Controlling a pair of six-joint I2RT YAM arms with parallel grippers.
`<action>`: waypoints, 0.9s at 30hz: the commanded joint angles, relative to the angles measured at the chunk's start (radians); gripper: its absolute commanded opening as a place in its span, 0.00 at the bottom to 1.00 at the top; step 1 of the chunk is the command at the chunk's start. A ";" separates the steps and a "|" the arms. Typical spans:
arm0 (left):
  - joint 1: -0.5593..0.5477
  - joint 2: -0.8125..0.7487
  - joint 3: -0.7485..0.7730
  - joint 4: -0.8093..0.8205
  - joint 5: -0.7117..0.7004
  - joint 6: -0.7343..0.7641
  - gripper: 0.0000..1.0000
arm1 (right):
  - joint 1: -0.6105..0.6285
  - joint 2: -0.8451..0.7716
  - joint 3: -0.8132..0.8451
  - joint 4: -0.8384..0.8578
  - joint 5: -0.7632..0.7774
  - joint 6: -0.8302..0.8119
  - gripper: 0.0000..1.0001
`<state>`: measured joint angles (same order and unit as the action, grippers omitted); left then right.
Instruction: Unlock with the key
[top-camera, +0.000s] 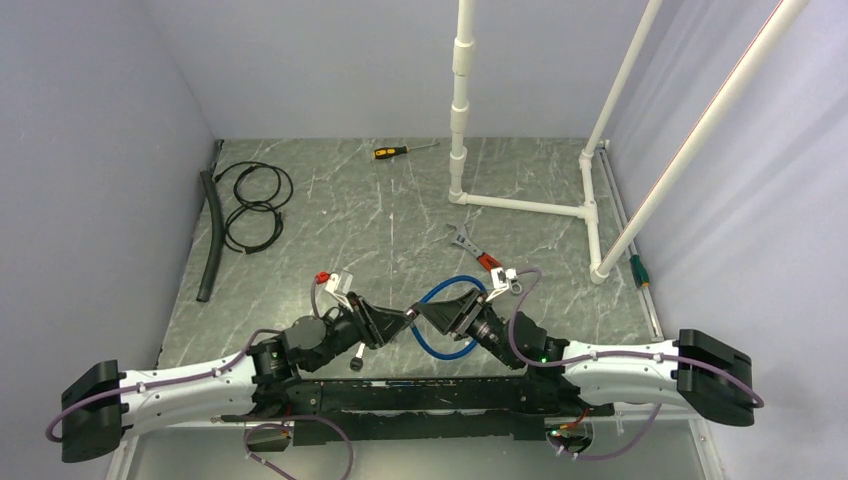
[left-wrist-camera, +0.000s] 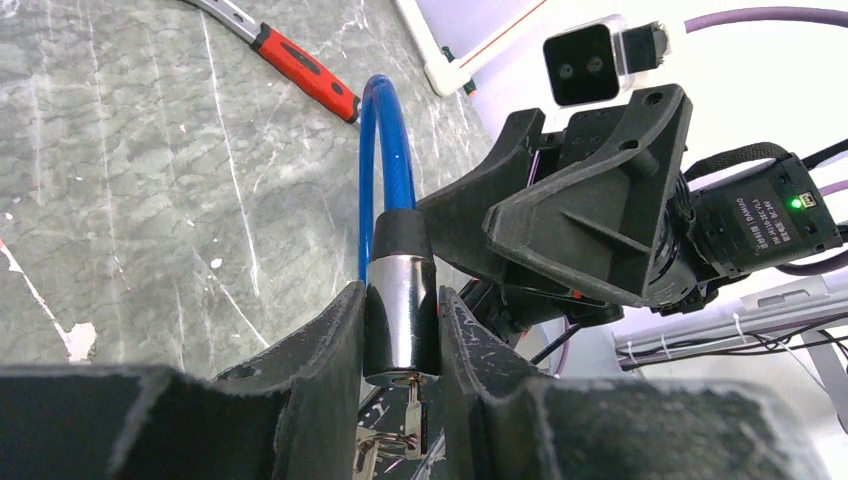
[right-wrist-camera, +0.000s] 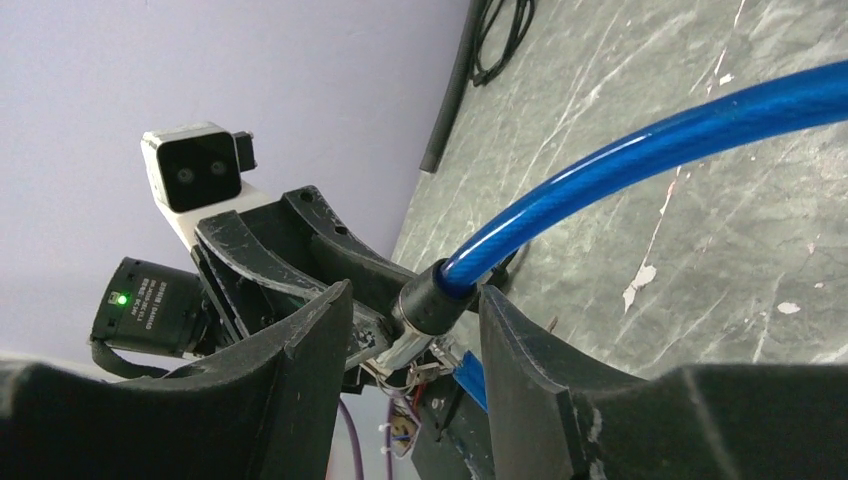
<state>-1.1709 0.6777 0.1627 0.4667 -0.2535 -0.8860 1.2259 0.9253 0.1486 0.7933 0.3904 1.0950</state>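
Note:
A blue cable lock (top-camera: 440, 346) loops over the table between my two grippers. My left gripper (left-wrist-camera: 400, 322) is shut on the lock's chrome barrel (left-wrist-camera: 400, 300), which lies about level between the fingers. The key (left-wrist-camera: 415, 405) sticks in the barrel's end face, and a ring with another key hangs below it. My right gripper (right-wrist-camera: 412, 300) faces the left one, open around the black collar (right-wrist-camera: 430, 302) where the blue cable (right-wrist-camera: 640, 130) enters the barrel. Its right finger is close to the collar and its left finger stands well apart. In the top view both grippers meet tip to tip (top-camera: 412, 316).
A red-handled wrench (top-camera: 478, 252) lies just beyond the lock. A yellow-and-black screwdriver (top-camera: 395, 151) lies at the back. Coiled black cables (top-camera: 255, 205) and a black hose (top-camera: 208, 240) are at the left. A white pipe frame (top-camera: 520, 205) stands at the right.

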 joint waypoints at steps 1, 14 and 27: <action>-0.001 -0.030 -0.003 0.032 -0.014 -0.018 0.00 | 0.004 0.006 0.037 0.016 0.001 0.037 0.51; -0.001 0.022 -0.025 0.118 -0.008 -0.027 0.00 | 0.003 0.113 0.039 0.135 -0.011 0.050 0.55; -0.001 0.062 -0.044 0.189 -0.003 -0.034 0.00 | -0.010 0.241 0.022 0.384 -0.036 0.050 0.43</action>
<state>-1.1706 0.7311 0.1280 0.5945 -0.2718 -0.9043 1.2240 1.1225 0.1505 0.9878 0.3824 1.1442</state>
